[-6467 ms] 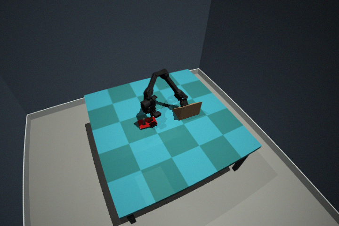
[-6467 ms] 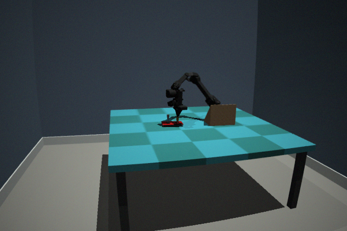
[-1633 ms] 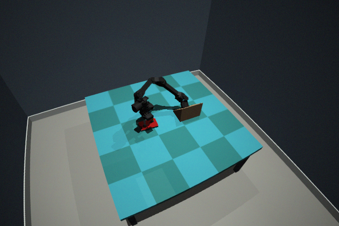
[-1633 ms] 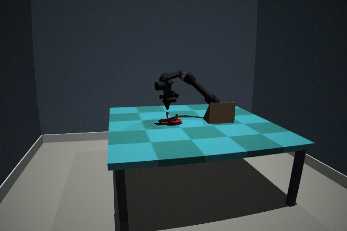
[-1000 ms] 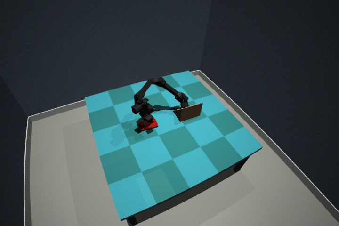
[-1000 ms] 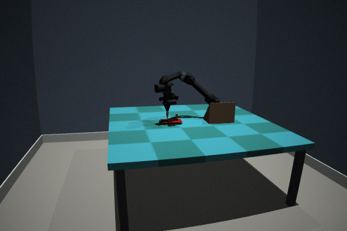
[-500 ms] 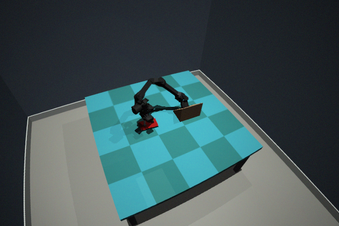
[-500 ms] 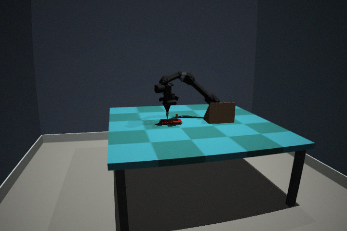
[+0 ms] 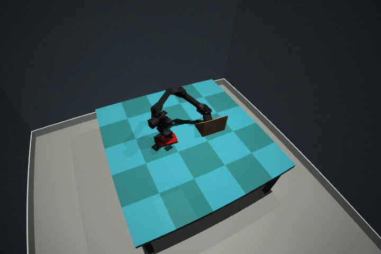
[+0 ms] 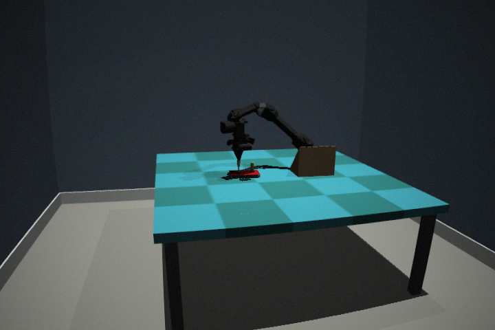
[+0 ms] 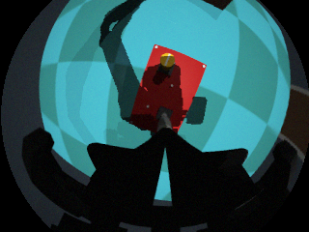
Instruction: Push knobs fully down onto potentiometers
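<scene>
- Gripper (image 9: 164, 135) (image 10: 238, 159) (image 11: 165, 130): tips together, pointing down over the board, nothing clamped between them.
- Board (image 9: 173, 138) (image 10: 251, 173) (image 11: 194, 65): red, on the table (image 9: 193, 191) (image 10: 251, 194) (image 11: 251, 63), left of center and a bit below mid-height in the top frame, just left of center in the exterior one. Upper middle in the wrist view.
- Grey knob (image 10: 238, 165) (image 11: 164, 120): upright, directly under the closed jaws, at the left part of the board in the exterior frame. Tips right at its top; can't confirm contact. Partly hidden by the tips in the wrist view.
- Yellow knob (image 10: 251, 166) (image 11: 167, 60): outside the jaws, to the right of the grey one in the exterior frame, near the board's upper edge in the wrist view. Light stripe across its top.
- Seating: yellow stands up off the board; gap under either knob too small to read.
- Arm (image 9: 191, 98) (image 10: 281, 120): arches from behind the brown panel (image 9: 215, 126) (image 10: 316, 161) over to the board, in both room views. Panel stands right of the board, well apart.
</scene>
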Robot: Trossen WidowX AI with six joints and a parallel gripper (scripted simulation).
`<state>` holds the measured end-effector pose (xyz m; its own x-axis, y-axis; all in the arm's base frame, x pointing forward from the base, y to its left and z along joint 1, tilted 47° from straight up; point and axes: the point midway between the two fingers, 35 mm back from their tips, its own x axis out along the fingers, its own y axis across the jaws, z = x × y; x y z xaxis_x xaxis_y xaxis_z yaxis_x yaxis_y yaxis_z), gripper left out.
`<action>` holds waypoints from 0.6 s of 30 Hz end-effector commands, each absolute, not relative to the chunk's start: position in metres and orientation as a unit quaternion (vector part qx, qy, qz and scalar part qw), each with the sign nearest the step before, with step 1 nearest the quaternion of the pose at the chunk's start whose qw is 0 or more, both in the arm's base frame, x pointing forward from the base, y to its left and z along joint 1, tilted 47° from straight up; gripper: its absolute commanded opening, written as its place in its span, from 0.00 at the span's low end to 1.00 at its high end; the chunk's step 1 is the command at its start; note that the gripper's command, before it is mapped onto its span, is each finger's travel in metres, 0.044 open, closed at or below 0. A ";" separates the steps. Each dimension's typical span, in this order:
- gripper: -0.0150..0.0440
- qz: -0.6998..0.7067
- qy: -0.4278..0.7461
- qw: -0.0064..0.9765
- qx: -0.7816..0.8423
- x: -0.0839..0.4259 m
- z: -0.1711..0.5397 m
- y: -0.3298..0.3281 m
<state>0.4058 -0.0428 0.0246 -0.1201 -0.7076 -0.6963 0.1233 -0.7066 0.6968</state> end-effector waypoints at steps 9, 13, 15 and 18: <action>0.25 -0.706 -0.245 0.296 0.595 0.406 0.026 -0.043; 0.25 -0.706 -0.245 0.296 0.595 0.406 0.025 -0.044; 0.25 -0.706 -0.245 0.296 0.595 0.406 0.023 -0.046; 0.25 -0.706 -0.245 0.296 0.595 0.406 0.021 -0.048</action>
<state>0.4053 -0.0436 0.0230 -0.1181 -0.7069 -0.6974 0.1256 -0.7073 0.6957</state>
